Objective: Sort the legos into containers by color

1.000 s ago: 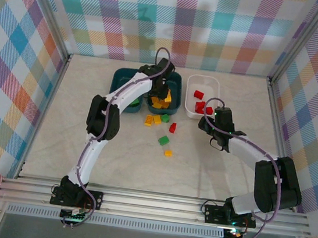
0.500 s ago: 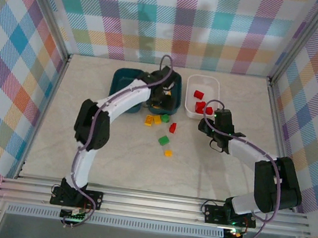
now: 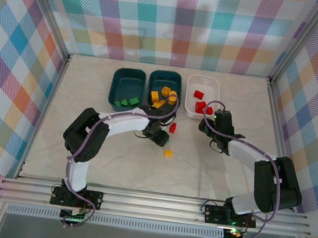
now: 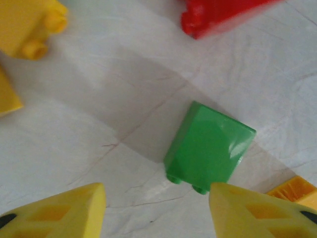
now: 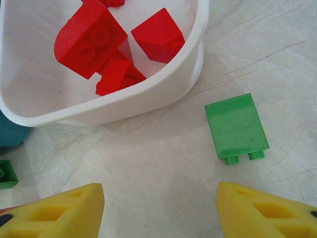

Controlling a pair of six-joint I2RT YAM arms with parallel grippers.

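Note:
Three containers stand in a row at the back: a left teal bin (image 3: 127, 83) holding green legos (image 3: 129, 101), a middle teal bin (image 3: 165, 83) holding yellow and orange legos (image 3: 162, 96), and a white bin (image 3: 202, 89) holding red legos (image 5: 91, 42). My left gripper (image 3: 158, 136) hangs open low over the loose legos. Just ahead of its fingertips (image 4: 74, 210) lies a green lego (image 4: 210, 148), closer to the right one. My right gripper (image 5: 158, 208) is open and holds nothing, at the white bin's near corner, with another green lego (image 5: 237, 126) ahead to its right.
Loose on the table are a red lego (image 3: 173, 128), an orange lego (image 3: 168, 153) and yellow legos (image 4: 29, 25) beyond the left fingers. A small green lego (image 5: 6, 174) sits by the teal bin's edge (image 5: 10, 138). Plaid walls enclose the table.
My left arm has drawn back from over the middle teal bin and dropped toward the loose legos, its jaws now open. The right arm has stayed put.

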